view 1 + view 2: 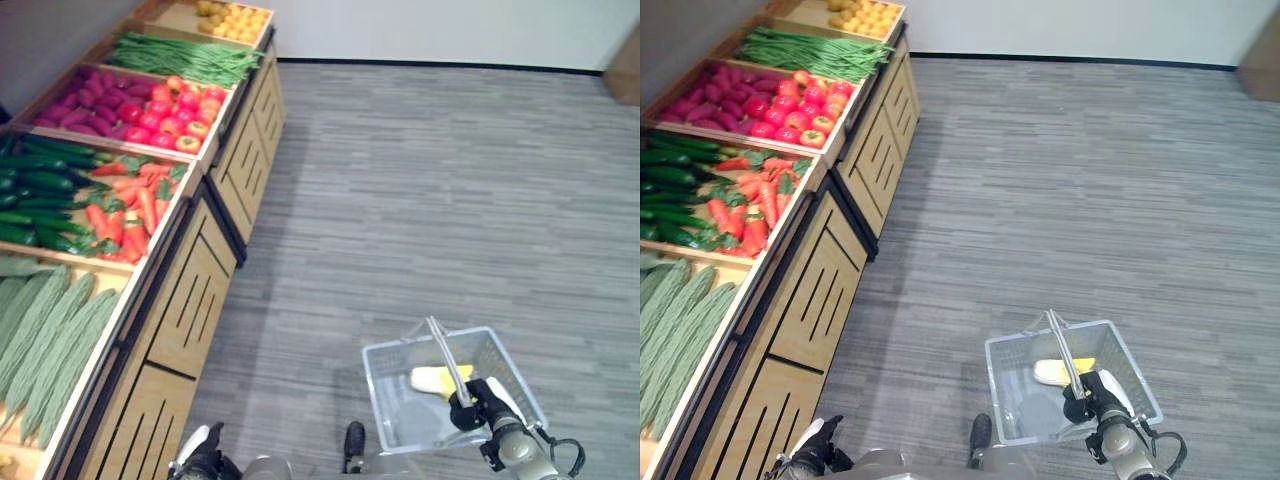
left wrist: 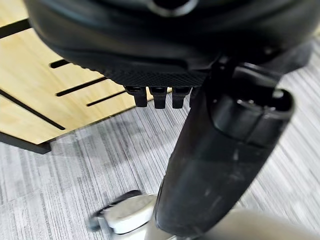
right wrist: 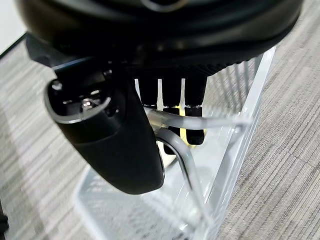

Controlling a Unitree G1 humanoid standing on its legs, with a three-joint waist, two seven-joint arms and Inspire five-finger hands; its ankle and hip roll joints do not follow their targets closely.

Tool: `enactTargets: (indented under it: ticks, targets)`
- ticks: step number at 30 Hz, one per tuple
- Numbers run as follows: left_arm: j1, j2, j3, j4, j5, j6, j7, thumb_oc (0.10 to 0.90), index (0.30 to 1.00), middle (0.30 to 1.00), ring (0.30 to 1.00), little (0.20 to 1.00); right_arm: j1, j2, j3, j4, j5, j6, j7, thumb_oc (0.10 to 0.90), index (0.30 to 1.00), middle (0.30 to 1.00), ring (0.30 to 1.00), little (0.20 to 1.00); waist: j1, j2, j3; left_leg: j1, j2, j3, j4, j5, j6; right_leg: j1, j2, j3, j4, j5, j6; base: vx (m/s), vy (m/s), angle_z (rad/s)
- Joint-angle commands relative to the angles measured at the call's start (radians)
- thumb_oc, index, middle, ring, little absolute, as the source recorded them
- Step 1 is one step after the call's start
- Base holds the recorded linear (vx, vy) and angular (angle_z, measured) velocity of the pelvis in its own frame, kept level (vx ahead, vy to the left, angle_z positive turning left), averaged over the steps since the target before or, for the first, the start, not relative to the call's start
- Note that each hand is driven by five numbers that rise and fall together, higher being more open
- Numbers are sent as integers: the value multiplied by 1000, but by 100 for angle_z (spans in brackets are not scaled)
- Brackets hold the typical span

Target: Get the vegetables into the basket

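the right hand (image 1: 470, 405) carries a clear plastic basket (image 1: 392, 368) low at the robot's right side, its fingers (image 3: 170, 95) curled round the basket's handle (image 1: 447, 360), as the right wrist view shows from close up. inside the basket lies one pale yellow vegetable (image 1: 436, 379), maybe a small Chinese cabbage, though it is partly hidden by the handle and the hand. so the task looks begun but far from finished: one item is in, and there is plenty of room left.

the rest of the produce is on a wooden display stand (image 1: 190, 300) to the robot's left, well apart from the basket. nearest are long pale green gourds (image 1: 45, 340), then carrots (image 1: 125, 210) beside dark cucumbers (image 1: 35, 190), then red tomatoes (image 1: 170, 110) beside purple sweet potatoes (image 1: 85, 100), then green beans (image 1: 180, 58), and yellow fruit (image 1: 232, 18) at the far end.

the yellow piece in the basket lies flat on the bottom, its long axis running across the basket from side to side, roughly crosswise to the handle. the gourds lie with their long axes running from the robot's end toward the far end of the stand, slightly slanted.

the left hand (image 1: 200, 455) hangs low near the stand's front panel; in its own wrist view its fingers (image 2: 157, 95) look relaxed and hold nothing.
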Motion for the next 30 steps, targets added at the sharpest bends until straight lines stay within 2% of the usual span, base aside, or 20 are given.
enactTargets:
  ticks: [1, 2, 3, 4, 5, 7, 9, 11, 12, 13, 17, 18, 20, 21, 22, 23, 24, 27, 29, 30]
  targets:
    - [21, 33, -6, 16, 25, 21, 22, 900, 1000, 1000, 1000, 1000, -32, -52, -36, -86, -7, -74, -50, 400, 300, 300, 300, 300, 25, 3, 0, -71, -11, 27, -176, 125, 66, -29, -96, 52, 95, -24, 200, 137, 58, 17]
    - [23, 31, -7, 22, 28, 24, 23, 900, 1000, 1000, 1000, 1000, -36, -50, -32, -79, -11, -74, -53, 400, 300, 300, 300, 300, 30, 8, -1, -88, -8, 35, -211, 145, 67, -21, -93, 56, 92, -30, 201, 247, 127, 0]
    - [31, 31, -8, 30, 47, 31, 23, 900, 1000, 1000, 1000, 1000, -34, -46, -24, -93, -20, -74, -57, 400, 300, 300, 300, 300, 47, 17, 0, -145, 10, 60, -274, 231, 57, 14, -80, 71, 82, -47, 202, 403, 233, -16]
    - [47, 39, -1, 41, 64, 34, 18, 900, 1000, 1000, 1000, 1000, -31, -31, -17, -89, -30, -74, -51, 400, 300, 300, 300, 300, 61, 19, -7, -138, 15, 78, -289, 253, 55, 45, -74, 99, 85, -67, 203, 355, 203, -27]
    - [47, 40, -1, 41, 64, 34, 18, 900, 1000, 1000, 1000, 1000, -30, -31, -17, -90, -30, -73, -51, 400, 300, 300, 300, 300, 63, 19, -6, -136, 15, 80, -290, 253, 55, 46, -74, 100, 85, -67, 203, 288, 181, -38]
    - [62, 40, 6, 48, 78, 37, 16, 900, 1000, 1000, 1000, 1000, -17, -14, -20, -96, -42, -68, -40, 400, 300, 300, 300, 300, 66, 10, -31, -102, -4, 96, -317, 230, 78, 65, -98, 116, 94, -76, 224, 265, 233, -60]
    - [60, 43, 4, 47, 80, 38, 14, 900, 1000, 1000, 1000, 1000, -16, -6, -26, -78, -39, -67, -44, 400, 300, 300, 300, 300, 66, 4, -36, -94, -11, 108, -315, 223, 85, 72, -112, 119, 98, -75, 231, 172, 178, -44]
    - [62, 48, 3, 40, 80, 33, 10, 900, 1000, 1000, 1000, 1000, -23, 5, -25, -78, -37, -61, -36, 400, 300, 300, 300, 300, 71, -6, -41, -86, -27, 122, -300, 200, 103, 67, -133, 131, 111, -69, 244, 142, 197, -11]
    - [52, 53, 5, 44, 74, 34, 10, 900, 1000, 1000, 1000, 1000, -35, 20, -17, -59, -39, -56, -34, 400, 300, 300, 300, 300, 77, -21, -42, -90, -43, 134, -272, 171, 117, 67, -155, 138, 113, -59, 258, 138, 201, -3]
    - [51, 54, 5, 44, 74, 34, 10, 900, 1000, 1000, 1000, 1000, -36, 21, -17, -59, -39, -56, -34, 400, 300, 300, 300, 300, 78, -22, -42, -90, -43, 135, -270, 169, 117, 67, -156, 138, 113, -59, 258, 119, 171, -8]
    - [44, 65, 10, 34, 66, 39, 13, 900, 1000, 1000, 1000, 1000, -54, 32, -11, -59, -35, -50, -34, 400, 300, 300, 300, 300, 86, -39, -47, -89, -71, 139, -240, 129, 143, 51, -183, 152, 134, -15, 280, 97, 150, -8]
    - [44, 72, 8, 31, 70, 40, 12, 900, 1000, 1000, 1000, 1000, -64, 35, -9, -54, -36, -48, -33, 400, 300, 300, 300, 300, 87, -43, -46, -78, -84, 136, -241, 118, 156, 36, -190, 162, 177, 10, 286, 130, 215, -7]
    - [39, 77, 3, 30, 75, 41, 11, 900, 1000, 1000, 1000, 1000, -68, 35, -8, -56, -34, -48, -34, 400, 300, 300, 300, 300, 85, -44, -44, -72, -91, 135, -240, 112, 164, 17, -190, 176, 217, 28, 288, 79, 159, -6]
    - [32, 85, -6, 26, 83, 44, 11, 900, 1000, 1000, 1000, 1000, -74, 36, -3, -58, -30, -48, -33, 400, 300, 300, 300, 300, 78, -39, -33, -59, -97, 128, -239, 104, 179, -18, -185, 187, 312, 61, 286, 32, 95, -3]
    - [32, 85, -6, 26, 83, 44, 11, 900, 1000, 1000, 1000, 1000, -74, 36, -3, -58, -30, -48, -33, 400, 300, 300, 300, 300, 79, -40, -33, -59, -97, 129, -239, 104, 179, -21, -185, 189, 315, 59, 287, 126, 170, -1]
    - [20, 98, -12, 16, 92, 46, 13, 900, 1000, 1000, 1000, 1000, -67, 40, 3, -64, -27, -51, -29, 400, 300, 300, 300, 300, 68, -31, -25, -35, -103, 108, -240, 95, 194, -57, -163, 212, 414, 85, 277, 139, 105, 6]
    - [15, 102, -10, 13, 85, 46, 13, 900, 1000, 1000, 1000, 1000, -66, 40, 5, -68, -29, -52, -28, 400, 300, 300, 300, 300, 64, -25, -21, -19, -102, 96, -248, 92, 198, -82, -151, 214, 439, 92, 274, 141, 103, 9]
    - [0, 106, -4, 7, 65, 46, 16, 900, 1000, 1000, 1000, 1000, -65, 39, 9, -82, -30, -52, -26, 400, 300, 300, 300, 300, 46, -15, -9, 23, -98, 78, -274, 89, 197, -146, -135, 194, 427, 76, 259, 172, 8, 31]
    - [-26, 105, -30, -1, 73, 40, 20, 900, 1000, 1000, 1000, 1000, -72, 31, 14, -102, -37, -53, -30, 400, 300, 300, 300, 300, 24, -16, 6, 68, -100, 51, -277, 61, 182, -190, -152, 177, 300, 70, 259, 279, -104, 26]
    - [-26, 105, -30, -1, 73, 39, 20, 900, 1000, 1000, 1000, 1000, -72, 31, 13, -102, -38, -52, -30, 400, 300, 300, 300, 300, 22, -13, 10, 74, -97, 48, -278, 58, 182, -180, -149, 172, 296, 69, 259, 187, -100, 17]
